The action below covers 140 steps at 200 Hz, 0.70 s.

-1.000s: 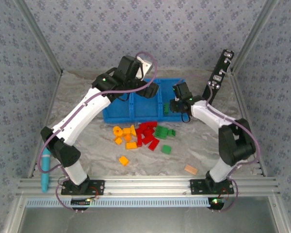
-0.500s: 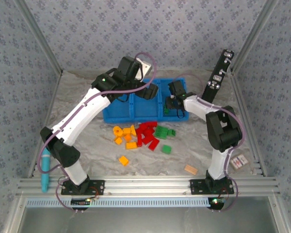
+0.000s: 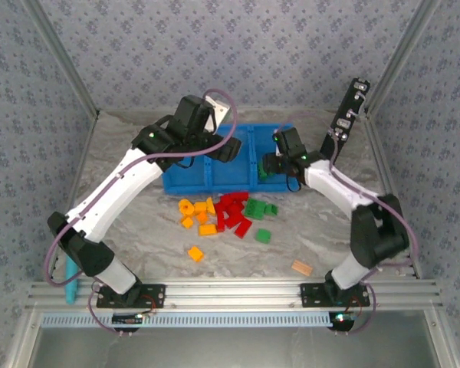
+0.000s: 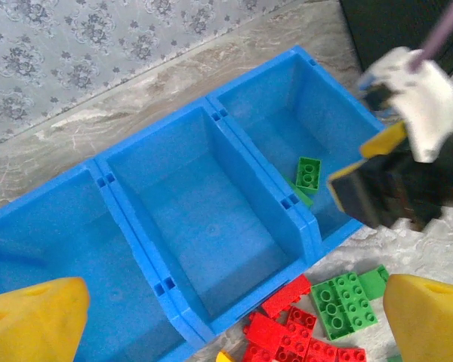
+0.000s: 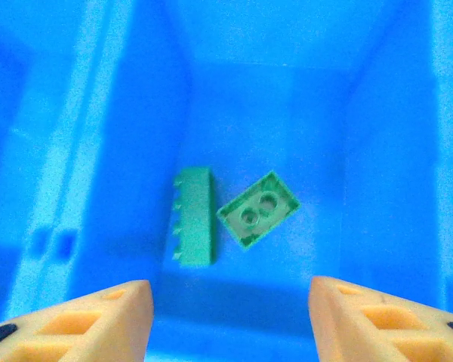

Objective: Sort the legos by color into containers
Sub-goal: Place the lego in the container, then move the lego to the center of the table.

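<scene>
two green legos [image 5: 257,209] lie in the right end compartment of the blue tray [image 3: 190,182]. loose legos [image 3: 231,208] heaped just in front of the tray. right gripper [image 5: 226,292] over that compartment, fingers apart, empty. left gripper [image 4: 230,320] over the tray, spread wide.

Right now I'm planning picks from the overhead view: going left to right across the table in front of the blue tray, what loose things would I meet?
teal cylinder → orange-yellow legos → red legos → green legos → tan block
</scene>
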### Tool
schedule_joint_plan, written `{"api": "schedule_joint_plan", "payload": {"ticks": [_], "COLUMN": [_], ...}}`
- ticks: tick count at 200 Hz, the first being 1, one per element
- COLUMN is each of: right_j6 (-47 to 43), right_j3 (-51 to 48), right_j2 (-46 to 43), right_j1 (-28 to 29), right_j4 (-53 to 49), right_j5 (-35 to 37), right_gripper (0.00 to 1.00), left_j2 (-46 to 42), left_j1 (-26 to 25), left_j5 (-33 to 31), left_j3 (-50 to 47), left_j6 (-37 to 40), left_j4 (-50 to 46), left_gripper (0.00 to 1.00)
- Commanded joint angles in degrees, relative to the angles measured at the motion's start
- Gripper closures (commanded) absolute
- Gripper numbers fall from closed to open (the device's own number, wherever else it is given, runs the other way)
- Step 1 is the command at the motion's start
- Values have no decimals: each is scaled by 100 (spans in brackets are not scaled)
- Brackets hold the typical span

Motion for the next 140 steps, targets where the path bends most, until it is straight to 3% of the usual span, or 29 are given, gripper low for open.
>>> {"api": "schedule_joint_plan", "payload": {"ticks": [1,47,76,140], "right_j6": [422,1400,1968,2059], "right_j3": [-665,-2047,-2756,-3133], "right_j2": [-625,-1482,-1800,-1348], "right_j1": [131,345,440,323], "right_j4": [-541,-715,-227,904], "right_j5": [-154,-402,-551,-881], "right_gripper": [42,45,45,44], "left_j2": [-209,-357,-514,-764], "left_j1": [-13,-19,-41,-29], "left_j5": [-112,-145,-180,-466], "left_j3": [-152,-367,-527,-1135], "left_j6": [93,3,-149,-382], "left_j4": [169,170,203,599], "left_gripper": [0,0,0,0]}}
